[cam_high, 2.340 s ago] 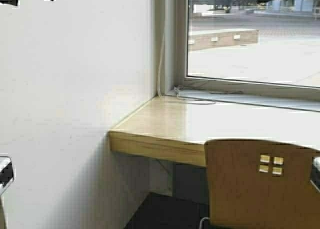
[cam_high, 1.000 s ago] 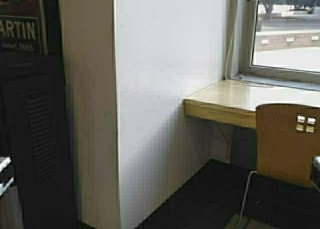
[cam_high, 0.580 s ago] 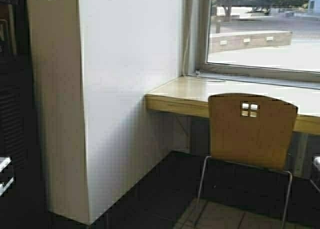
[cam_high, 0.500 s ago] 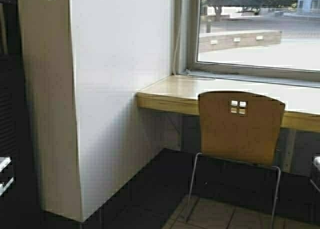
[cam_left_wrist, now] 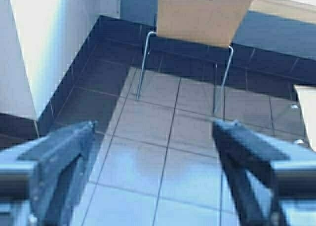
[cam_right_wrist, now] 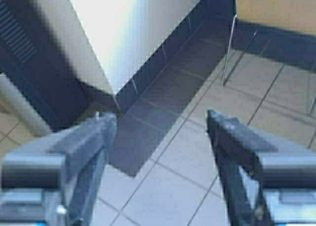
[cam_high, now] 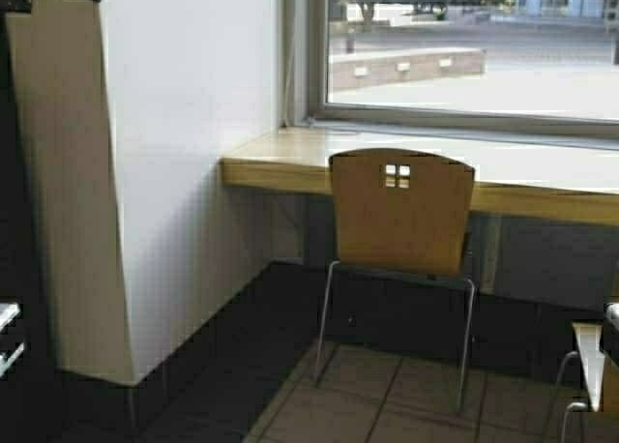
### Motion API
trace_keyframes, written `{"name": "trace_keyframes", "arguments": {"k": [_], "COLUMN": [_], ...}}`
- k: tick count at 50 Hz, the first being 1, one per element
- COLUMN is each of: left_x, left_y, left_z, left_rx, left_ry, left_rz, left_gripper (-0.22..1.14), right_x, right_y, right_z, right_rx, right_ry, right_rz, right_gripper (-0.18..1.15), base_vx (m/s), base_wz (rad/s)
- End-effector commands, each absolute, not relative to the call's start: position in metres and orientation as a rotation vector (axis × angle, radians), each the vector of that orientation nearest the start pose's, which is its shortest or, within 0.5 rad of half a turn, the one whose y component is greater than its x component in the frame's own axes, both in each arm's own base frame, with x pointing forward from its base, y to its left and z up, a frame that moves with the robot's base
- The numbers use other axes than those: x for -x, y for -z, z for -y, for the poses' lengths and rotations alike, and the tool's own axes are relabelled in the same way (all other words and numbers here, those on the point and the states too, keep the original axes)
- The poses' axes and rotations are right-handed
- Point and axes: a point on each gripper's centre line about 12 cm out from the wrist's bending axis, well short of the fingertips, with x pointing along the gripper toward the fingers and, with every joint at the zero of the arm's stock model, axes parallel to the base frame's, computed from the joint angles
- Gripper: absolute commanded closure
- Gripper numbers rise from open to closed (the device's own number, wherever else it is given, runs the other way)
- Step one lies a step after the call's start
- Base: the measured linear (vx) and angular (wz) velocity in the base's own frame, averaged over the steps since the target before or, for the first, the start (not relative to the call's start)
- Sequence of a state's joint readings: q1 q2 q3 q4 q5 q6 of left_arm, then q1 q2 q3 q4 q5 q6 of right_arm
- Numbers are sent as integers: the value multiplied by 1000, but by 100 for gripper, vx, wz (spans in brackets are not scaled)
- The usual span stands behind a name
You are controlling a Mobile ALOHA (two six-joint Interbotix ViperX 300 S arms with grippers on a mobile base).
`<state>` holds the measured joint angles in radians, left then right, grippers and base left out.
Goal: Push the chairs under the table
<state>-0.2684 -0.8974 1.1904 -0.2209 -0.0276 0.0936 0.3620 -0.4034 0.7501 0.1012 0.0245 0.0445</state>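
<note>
A tan plywood chair (cam_high: 401,211) with a small square cutout group in its backrest stands on silver legs, its back toward me and close in front of the table (cam_high: 271,172), a long pale counter under the window. Its seat is hidden behind the backrest. A second chair (cam_high: 588,364) shows only as a seat edge and legs at the lower right. My left gripper (cam_left_wrist: 153,132) hangs open over floor tiles, well short of the chair (cam_left_wrist: 205,14). My right gripper (cam_right_wrist: 160,120) is open too, over the floor, with the chair's leg (cam_right_wrist: 228,53) farther off.
A white wall pillar (cam_high: 184,172) stands left of the table, with a dark tiled base. A dark louvred panel (cam_right_wrist: 19,48) lies beyond it. Light floor tiles (cam_high: 387,404) stretch between me and the chair. A large window (cam_high: 464,56) runs above the table.
The robot has moved back and turned: the scene has shifted left and receded, so the whole chair, its legs and the floor now show, and a second chair appears at the right.
</note>
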Motion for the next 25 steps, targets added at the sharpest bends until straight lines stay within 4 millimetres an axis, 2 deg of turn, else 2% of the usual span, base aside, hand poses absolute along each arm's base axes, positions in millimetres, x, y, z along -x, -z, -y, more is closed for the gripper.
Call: {"name": "trace_keyframes", "arguments": {"k": [1, 14, 25], "left_x": [-206, -208, -207], "left_y": [-252, -248, -249], "left_z": [55, 55, 55], "left_rx": [89, 87, 88], "left_ry": [237, 235, 236], "left_rz": [-250, -265, -262], "left_gripper": [-9, -9, -9], "right_x": [-312, -316, -319], "right_y": [-289, -280, -280], "right_z": [-115, -111, -112], "right_rx": [-78, -75, -92], "right_ry": [-324, -309, -305], "right_rz": [-373, -397, -409], "right_gripper": [6, 6, 6], "base_vx": [-34, -34, -27], "base_wz": [-6, -8, -22]}}
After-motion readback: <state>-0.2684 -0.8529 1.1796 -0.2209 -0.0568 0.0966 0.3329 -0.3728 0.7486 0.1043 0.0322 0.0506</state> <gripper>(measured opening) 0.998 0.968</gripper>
